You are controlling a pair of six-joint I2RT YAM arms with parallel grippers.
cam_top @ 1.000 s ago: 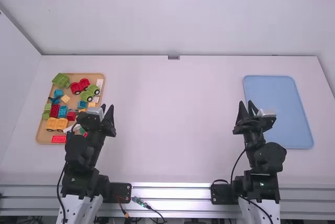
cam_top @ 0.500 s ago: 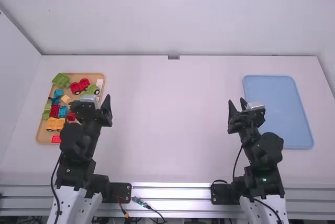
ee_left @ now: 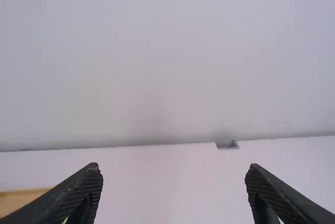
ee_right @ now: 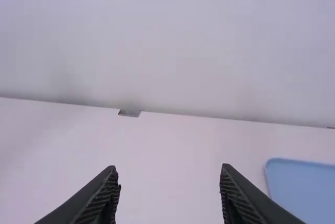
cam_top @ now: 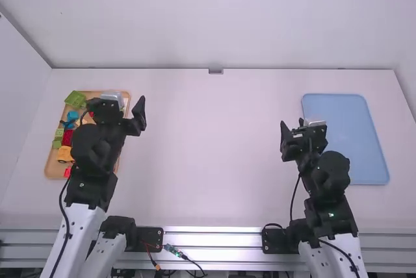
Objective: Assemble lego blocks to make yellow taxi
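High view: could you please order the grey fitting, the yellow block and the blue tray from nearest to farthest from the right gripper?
1. Blue tray, right of the right gripper
2. Grey fitting, at the back edge of the table, near the middle
3. Yellow block, in the wooden tray, far left
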